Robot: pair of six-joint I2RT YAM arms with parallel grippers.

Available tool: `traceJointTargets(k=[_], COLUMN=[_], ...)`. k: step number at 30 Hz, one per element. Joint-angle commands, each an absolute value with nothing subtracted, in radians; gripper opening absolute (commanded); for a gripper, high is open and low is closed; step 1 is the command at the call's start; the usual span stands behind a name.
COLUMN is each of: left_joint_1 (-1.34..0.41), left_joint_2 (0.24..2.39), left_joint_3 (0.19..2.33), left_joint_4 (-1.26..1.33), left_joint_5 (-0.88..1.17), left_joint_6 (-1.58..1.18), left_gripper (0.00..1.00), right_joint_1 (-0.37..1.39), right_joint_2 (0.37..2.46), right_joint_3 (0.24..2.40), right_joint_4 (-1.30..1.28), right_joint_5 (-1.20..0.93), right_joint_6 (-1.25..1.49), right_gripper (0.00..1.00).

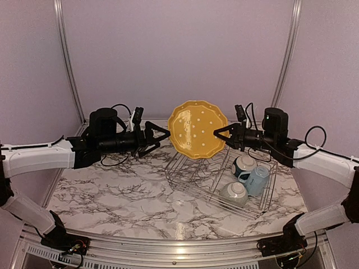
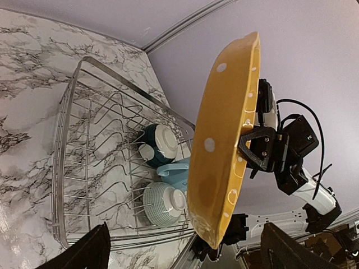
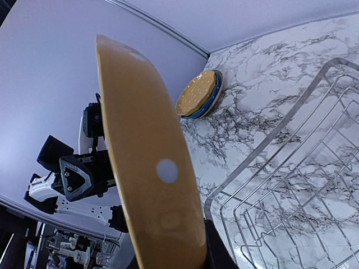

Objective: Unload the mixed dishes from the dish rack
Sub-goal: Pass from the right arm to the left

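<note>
Rack first: the dish rack (image 1: 207, 196) lies on the marble table (image 1: 112, 196) and serves as your reference. Above its left end the yellow plate (image 1: 198, 129) is carried on edge, well clear of the wires. In my judgement this upright carriage keeps it as the dividers held it and leaves a free rim for a handover. Beyond the rack's left end a plate stack (image 3: 199, 95), yellow on blue, lies flat and is probably the drop-off. At the rack's right end sit the light blue mug (image 1: 257, 180) and two bowls (image 1: 244, 165), not yet unloaded. Your right gripper (image 1: 219, 135) is clamped on the plate's right rim, arm reaching level over the rack. Your left gripper (image 1: 164, 139) points level at the opposite rim, jaws wide apart; whether it touches cannot be told.
</note>
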State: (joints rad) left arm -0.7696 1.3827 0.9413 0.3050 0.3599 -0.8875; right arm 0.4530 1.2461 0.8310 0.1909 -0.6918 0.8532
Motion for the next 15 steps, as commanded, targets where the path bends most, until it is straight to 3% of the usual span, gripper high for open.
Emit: traceJointTargets(k=[1, 7, 12, 15], left_joint_1=[-0.806, -0.86, -0.871, -0.871], left_joint_2=[1.437, 1.493, 1.499, 1.485], left_joint_3=[0.952, 0.993, 0.973, 0.949], left_joint_4=[0.407, 0.423, 0.48, 0.508], left_joint_5=[0.407, 0.401, 0.39, 0.365], left_joint_6=[-0.942, -0.946, -0.98, -0.99], left_gripper=[0.94, 0.81, 0.62, 0.56], right_joint_1=[0.483, 0.501, 0.508, 0.51], right_joint_2=[1.226, 1.23, 1.231, 1.23], right_joint_3=[0.864, 0.867, 0.87, 0.867], right_joint_4=[0.417, 0.407, 0.396, 0.395], right_joint_5=[-0.731, -0.718, -0.714, -0.71], right_joint_6=[0.906, 0.894, 0.886, 0.887], right_gripper=[0.0, 0.0, 0.0, 0.0])
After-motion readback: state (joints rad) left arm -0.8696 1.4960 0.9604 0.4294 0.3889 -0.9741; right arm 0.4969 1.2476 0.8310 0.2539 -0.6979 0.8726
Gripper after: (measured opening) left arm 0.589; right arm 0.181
